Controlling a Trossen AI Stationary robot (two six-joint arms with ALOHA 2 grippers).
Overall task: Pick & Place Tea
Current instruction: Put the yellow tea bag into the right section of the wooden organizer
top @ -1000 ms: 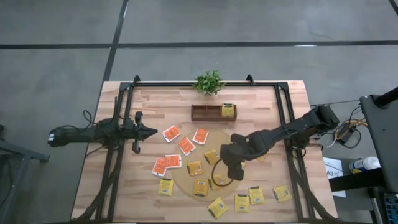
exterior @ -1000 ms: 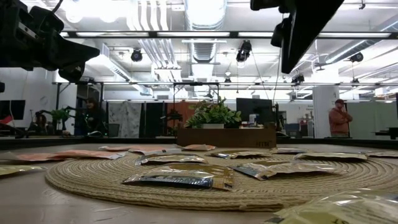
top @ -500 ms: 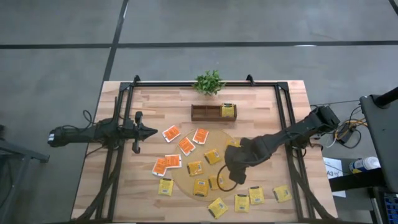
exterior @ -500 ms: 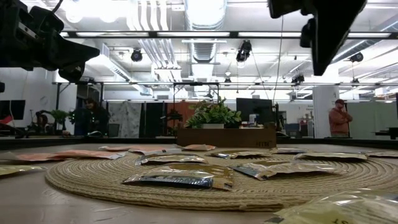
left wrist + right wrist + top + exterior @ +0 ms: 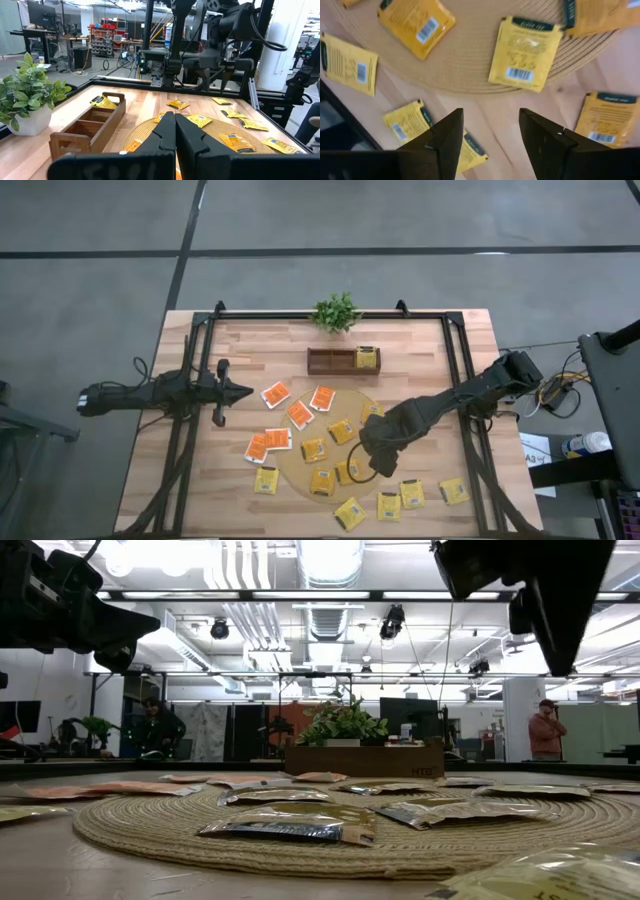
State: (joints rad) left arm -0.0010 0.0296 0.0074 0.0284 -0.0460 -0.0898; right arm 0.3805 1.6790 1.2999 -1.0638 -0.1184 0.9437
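The right arm (image 5: pixel 440 405) hides part of the mat (image 5: pixel 300 470); packet (image 5: pixel 607 122) is cut off.

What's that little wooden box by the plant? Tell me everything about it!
The wooden box is a long, low, dark brown tray with no lid, split into compartments by dividers. It lies flat on the table, just in front of the green plant and behind the round woven mat. One yellow tea packet sits in its end compartment; the others look empty. Neither arm touches it.

No wording can be read anywhere: the yellow tea packets (image 5: pixel 523 55) carry only barcode labels and blurred dark header strips, and the mark on the wooden box (image 5: pixel 364 760) is too small to make out.
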